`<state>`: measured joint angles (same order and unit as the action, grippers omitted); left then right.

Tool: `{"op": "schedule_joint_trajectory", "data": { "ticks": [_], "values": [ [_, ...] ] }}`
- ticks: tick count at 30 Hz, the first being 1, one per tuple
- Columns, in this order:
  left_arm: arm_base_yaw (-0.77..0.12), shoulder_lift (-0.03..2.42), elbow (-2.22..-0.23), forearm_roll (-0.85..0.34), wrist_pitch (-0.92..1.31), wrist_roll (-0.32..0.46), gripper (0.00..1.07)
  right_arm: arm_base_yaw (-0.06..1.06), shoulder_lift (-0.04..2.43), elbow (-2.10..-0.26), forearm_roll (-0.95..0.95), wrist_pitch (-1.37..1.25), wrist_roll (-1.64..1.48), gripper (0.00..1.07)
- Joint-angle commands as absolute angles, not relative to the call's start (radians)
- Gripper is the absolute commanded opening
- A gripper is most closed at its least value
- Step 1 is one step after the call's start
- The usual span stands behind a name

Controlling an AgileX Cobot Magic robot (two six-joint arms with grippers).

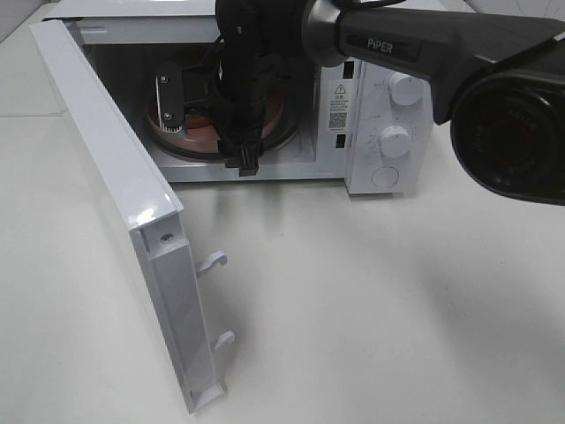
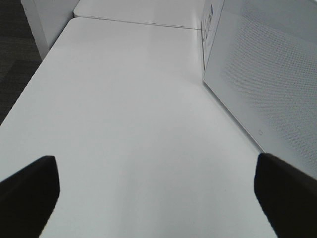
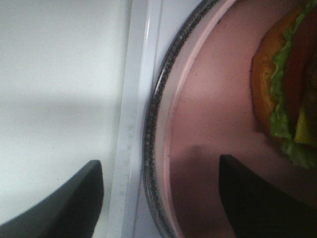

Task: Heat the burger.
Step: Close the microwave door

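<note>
**A:** How is the right arm posed?

**B:** The black right arm (image 1: 415, 44) comes in from the right across the white microwave oven (image 1: 371, 115), then bends down at the wrist into the open cavity. The right gripper (image 3: 158, 198) is empty, its dark fingers (image 3: 74, 208) spread apart. One finger hangs over the white sill, the other over the pinkish round dish (image 3: 208, 99).

**A:** And the left?

**B:** The left gripper (image 2: 158, 198) hangs over the bare white table (image 2: 124, 124), fingers wide apart and holding nothing. A white dotted panel (image 2: 267, 64) stands just to one side.

**A:** Anything in the way?

**B:** The dark rim of the glass turntable (image 3: 148, 124) runs between the right fingers. The white oven door (image 1: 115, 177) stands swung out, well clear.

**A:** Where is the food?

**B:** The small round burger with tan bun, green lettuce and yellow cheese (image 3: 282, 89) sits on the dish. It lies beyond the finger over the dish, on the side away from the sill, and is untouched. Its layers show as bands side by side. It has no clear long axis, and I cannot tell whether it is upright or tipped.
</note>
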<state>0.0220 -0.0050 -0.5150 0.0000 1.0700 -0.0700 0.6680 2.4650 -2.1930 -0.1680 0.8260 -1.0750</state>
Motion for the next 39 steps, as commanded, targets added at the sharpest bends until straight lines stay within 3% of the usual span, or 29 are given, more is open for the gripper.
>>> {"op": "schedule_joint_trajectory", "data": {
  "ticks": [1,13,39],
  "values": [
    [0.020,-0.022,-0.516,0.000,1.071,-0.068,1.02,0.665,2.438,-2.201,-0.155,0.833,-1.073,0.68],
    [0.020,-0.022,-0.516,0.000,1.071,-0.068,1.02,0.665,2.415,-2.197,-0.136,0.910,-1.070,0.68],
    [0.020,-0.022,-0.516,0.000,1.071,-0.068,1.02,0.665,2.156,-1.786,-0.122,0.905,-1.039,0.68]
  ]
}}
